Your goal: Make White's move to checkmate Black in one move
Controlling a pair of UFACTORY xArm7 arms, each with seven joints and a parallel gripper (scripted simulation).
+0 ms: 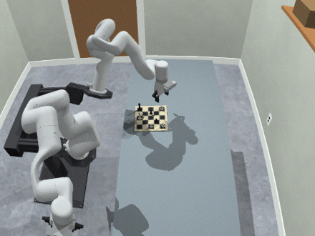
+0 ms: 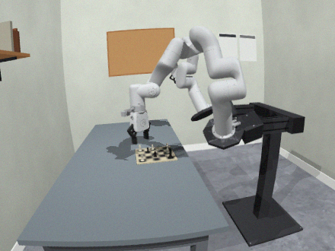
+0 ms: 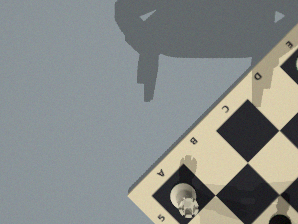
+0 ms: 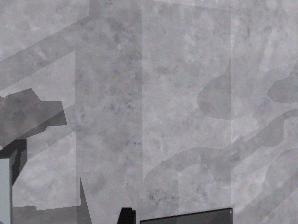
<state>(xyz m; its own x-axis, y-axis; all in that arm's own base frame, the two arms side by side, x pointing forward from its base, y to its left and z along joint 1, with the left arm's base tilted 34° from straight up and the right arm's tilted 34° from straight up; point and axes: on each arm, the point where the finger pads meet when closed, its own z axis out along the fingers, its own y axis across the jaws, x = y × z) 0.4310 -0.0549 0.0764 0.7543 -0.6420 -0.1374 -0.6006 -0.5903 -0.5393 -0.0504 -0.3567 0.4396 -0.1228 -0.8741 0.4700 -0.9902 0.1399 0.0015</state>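
The chessboard (image 1: 132,131) (image 2: 157,162) (image 3: 131,196) lies on the table. A white piece with a notched top (image 3: 184,195) (image 1: 162,108) stands upright on dark corner square A5, its base inside the square. A black piece (image 1: 151,112) (image 2: 154,154) stands around B3, another (image 1: 156,121) (image 2: 148,150) around D4, and a tall black one (image 1: 139,106) (image 2: 170,153) at A1. White pieces stand around C1 (image 1: 139,116), E3 (image 1: 151,126) and E5 (image 1: 163,125) (image 2: 140,148). My left gripper (image 1: 161,96) (image 2: 140,139) is open and empty, above the board's A5 side. My right gripper (image 1: 62,223) is open and empty, far away.
The blue-grey table (image 1: 179,200) (image 2: 114,198) extends beyond the board. The right arm hangs off the table's side, over the floor. The black stand (image 1: 25,118) (image 2: 272,167) bears both arms. A wall shelf (image 1: 298,26) (image 2: 19,54) is high up.
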